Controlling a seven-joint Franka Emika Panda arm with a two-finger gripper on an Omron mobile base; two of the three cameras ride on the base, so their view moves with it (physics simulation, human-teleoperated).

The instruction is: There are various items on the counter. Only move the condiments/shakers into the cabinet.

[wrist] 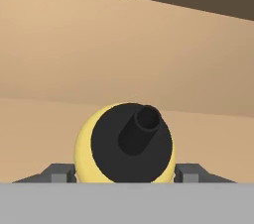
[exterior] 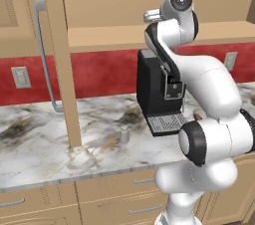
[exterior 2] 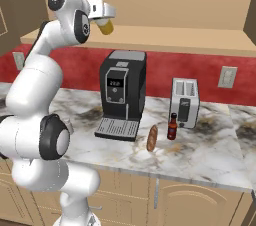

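Yellow squeeze bottle (wrist: 124,143) nozzle-on, hand-clamped.

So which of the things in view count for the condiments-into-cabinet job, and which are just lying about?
Job: yellow squeeze bottle in the gripper at the cabinet shelf; grey shaker; dark red sauce bottle.
Lying about: sausage, coffee machine, toaster.

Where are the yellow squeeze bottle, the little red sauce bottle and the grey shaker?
yellow squeeze bottle (exterior 2: 105,27), right base view, on its yellow body
red sauce bottle (exterior 2: 172,129), right base view, on its dark red body
grey shaker (exterior: 124,134), left base view, on its side
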